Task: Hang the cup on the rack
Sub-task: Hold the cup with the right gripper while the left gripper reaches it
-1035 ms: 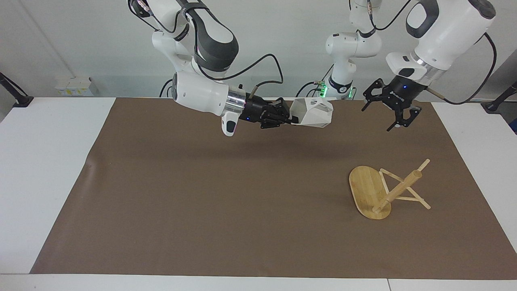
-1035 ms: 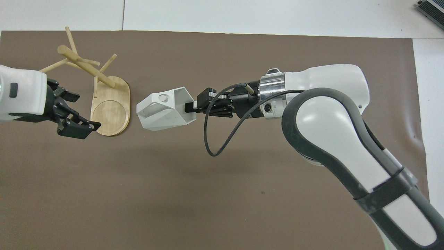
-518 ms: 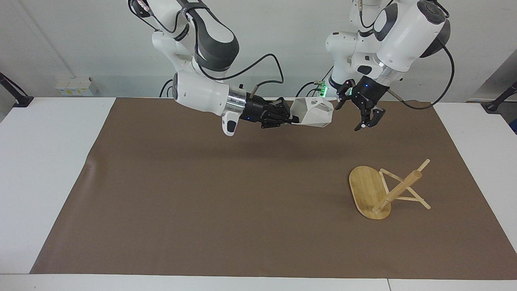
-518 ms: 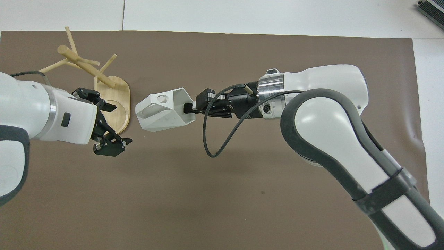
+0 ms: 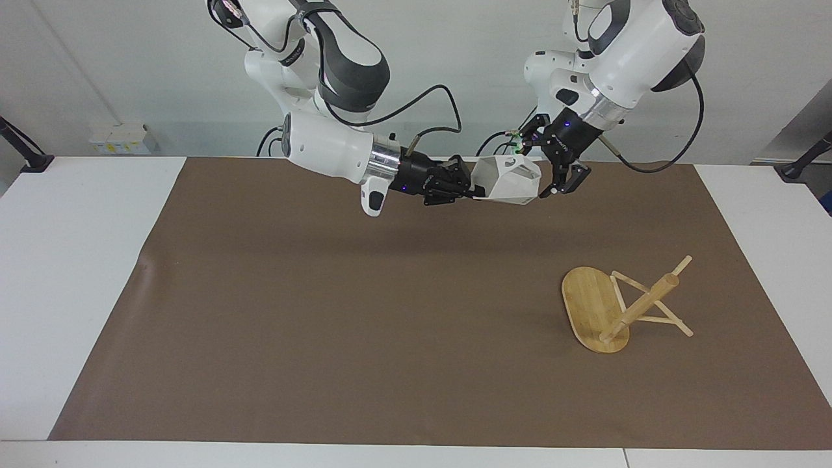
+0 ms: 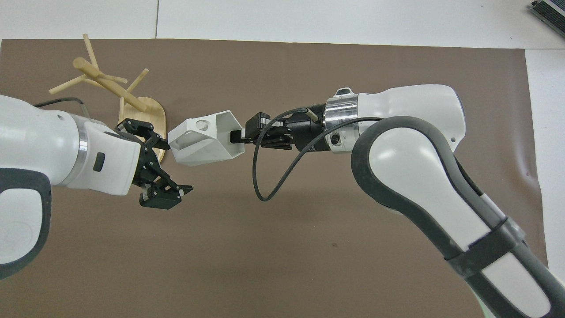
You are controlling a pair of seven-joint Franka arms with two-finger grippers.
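Note:
The white faceted cup [image 5: 510, 181] hangs on its side in the air over the brown mat, nearer to the robots than the rack. My right gripper [image 5: 478, 190] is shut on the cup's open rim end; it also shows in the overhead view [image 6: 236, 136], where the cup [image 6: 205, 143] shows the pierced handle on top. My left gripper [image 5: 551, 161] is open at the cup's closed end, very close to it; it also shows in the overhead view [image 6: 172, 168]. The bamboo rack [image 5: 588, 302] stands on the mat toward the left arm's end, and the left gripper partly covers its base [image 6: 148, 115].
The brown mat [image 5: 325, 312] covers most of the white table [image 5: 78, 273]. A black cable [image 6: 265, 176] loops down from the right wrist. The rack's thin pegs [image 5: 676, 325] stick out sideways from its post.
My left gripper has swung from over the left arm's end of the mat toward the middle, up to the cup's closed end. The right gripper and cup have shifted slightly toward it.

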